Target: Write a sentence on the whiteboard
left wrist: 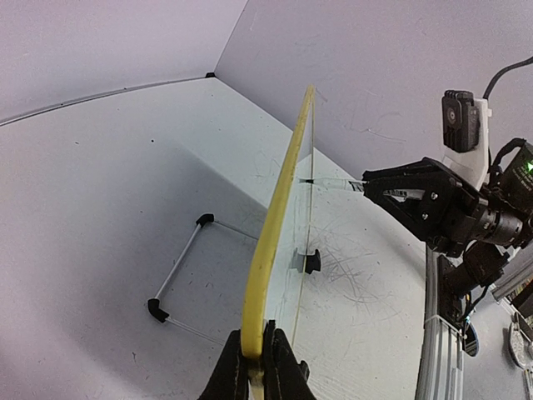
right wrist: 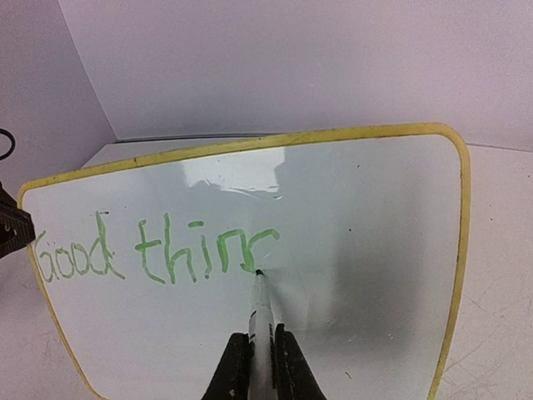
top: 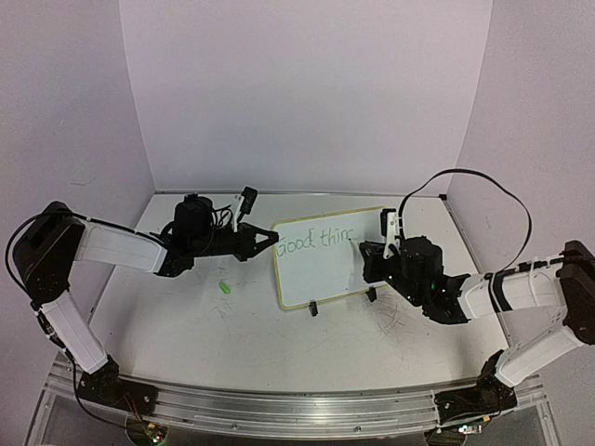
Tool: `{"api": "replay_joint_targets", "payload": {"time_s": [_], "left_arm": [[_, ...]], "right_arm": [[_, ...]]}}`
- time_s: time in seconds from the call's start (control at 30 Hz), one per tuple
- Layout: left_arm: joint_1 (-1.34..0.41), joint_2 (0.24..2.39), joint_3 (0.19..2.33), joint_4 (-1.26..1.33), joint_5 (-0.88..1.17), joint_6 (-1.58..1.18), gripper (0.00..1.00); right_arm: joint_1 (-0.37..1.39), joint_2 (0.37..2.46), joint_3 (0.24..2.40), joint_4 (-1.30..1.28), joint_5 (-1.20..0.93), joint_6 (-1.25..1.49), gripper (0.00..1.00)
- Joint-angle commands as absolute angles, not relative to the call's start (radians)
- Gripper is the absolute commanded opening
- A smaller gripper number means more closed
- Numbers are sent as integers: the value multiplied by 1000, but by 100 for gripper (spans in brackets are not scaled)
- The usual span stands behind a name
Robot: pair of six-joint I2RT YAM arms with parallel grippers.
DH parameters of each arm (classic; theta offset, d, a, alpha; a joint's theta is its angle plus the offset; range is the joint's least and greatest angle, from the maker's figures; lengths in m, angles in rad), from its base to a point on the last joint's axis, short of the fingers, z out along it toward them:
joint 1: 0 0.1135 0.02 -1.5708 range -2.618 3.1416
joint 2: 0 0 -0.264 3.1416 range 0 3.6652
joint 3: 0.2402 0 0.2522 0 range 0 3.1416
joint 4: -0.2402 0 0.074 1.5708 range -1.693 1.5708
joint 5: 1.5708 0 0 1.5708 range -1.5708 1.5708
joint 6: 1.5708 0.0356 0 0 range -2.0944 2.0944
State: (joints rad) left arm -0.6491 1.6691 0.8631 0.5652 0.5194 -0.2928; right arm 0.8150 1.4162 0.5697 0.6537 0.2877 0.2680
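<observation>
Steadying the whiteboard (top: 321,279), upright on the table (top: 186,316), is done by the left gripper (left wrist: 260,354), clamped on its yellow rim, so that writing pressure is resisted. The marker (right wrist: 260,304) is clamped in the right gripper (right wrist: 261,350), tip touching the unfinished sentence (right wrist: 158,250).

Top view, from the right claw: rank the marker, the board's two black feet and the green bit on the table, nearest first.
1. Marker: gripped in the right claw, tip on the whiteboard.
2. Right-hand black foot: under the board's right end.
3. Left-hand black foot: under its left end.
4. Green bit: on the table, past the board's left edge.
</observation>
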Motion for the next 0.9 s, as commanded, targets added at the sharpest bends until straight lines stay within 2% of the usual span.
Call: {"api": "replay_joint_targets", "payload": {"time_s": [0.0, 0.87], "left_arm": [[-642, 1636, 866, 590, 478, -233, 0], [-642, 1638, 861, 589, 494, -230, 0]], "right_arm": [[814, 1409, 572, 641, 366, 267, 0], [811, 1455, 645, 703, 382, 209, 0]]}}
